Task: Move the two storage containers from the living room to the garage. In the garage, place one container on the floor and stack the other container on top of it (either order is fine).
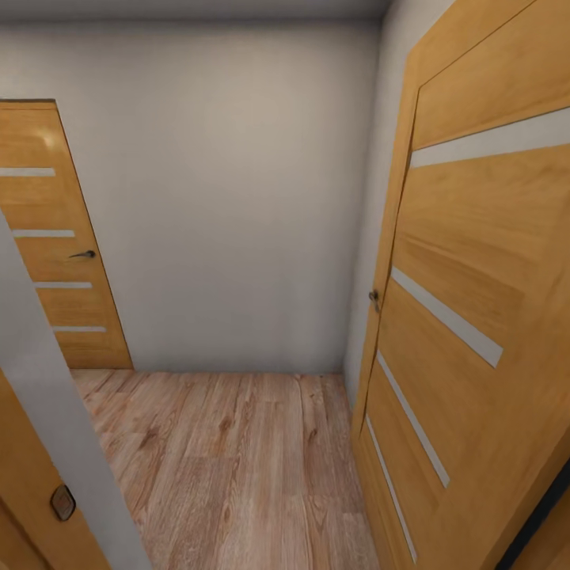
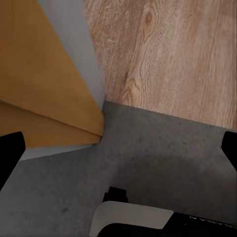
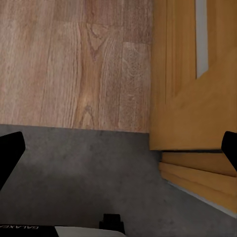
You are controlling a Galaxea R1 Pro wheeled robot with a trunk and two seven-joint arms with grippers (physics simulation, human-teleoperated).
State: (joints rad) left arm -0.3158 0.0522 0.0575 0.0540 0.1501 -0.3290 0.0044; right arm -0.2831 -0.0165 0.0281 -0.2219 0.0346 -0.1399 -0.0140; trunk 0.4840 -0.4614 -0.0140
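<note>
The two storage containers are out of view. I stand at a doorway where dark grey concrete floor (image 2: pixel 163 148) meets light wood planks (image 2: pixel 168 54). In the left wrist view my left gripper (image 2: pixel 118 153) hangs open over the concrete, its black fingertips (image 2: pixel 10 153) far apart with nothing between them. My right gripper (image 3: pixel 118 153) is open too, empty, above the same concrete floor (image 3: pixel 74 168) near the plank edge (image 3: pixel 74 64).
Ahead lies a small hall with a wood plank floor (image 1: pixel 229 467) and a white wall (image 1: pixel 229 198). An open orange wooden door (image 1: pixel 475 317) stands close on the right. A shut matching door (image 1: pixel 59 261) is at the far left. A door frame (image 1: pixel 47 443) crowds the near left.
</note>
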